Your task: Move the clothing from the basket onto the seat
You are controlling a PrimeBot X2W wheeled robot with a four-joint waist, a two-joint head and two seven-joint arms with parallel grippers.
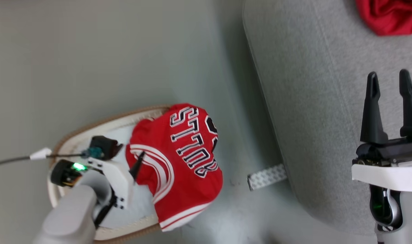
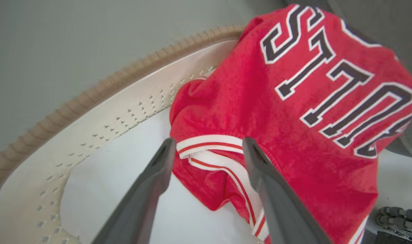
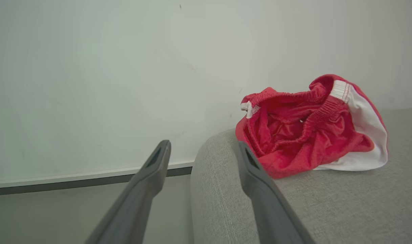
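Jersey [image 2: 260, 101] draped over basket [image 2: 90, 93] rim, directly ahead of left tool [image 2: 209, 142], jaws wide, empty; right tool [image 1: 390, 79] likewise wide, farther off by seat [image 1: 310, 101].

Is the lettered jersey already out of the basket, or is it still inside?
Still in: the jersey drapes over the basket rim, partly hanging outside.

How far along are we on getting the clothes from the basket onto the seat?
About halfway. Done: one red garment with white trim lies on the seat. In hand: the left gripper hangs open at the striped edge of the jersey in the basket, not closed on it. Left: grip the jersey, draped over the basket rim, and carry it over. The right gripper is open, empty.
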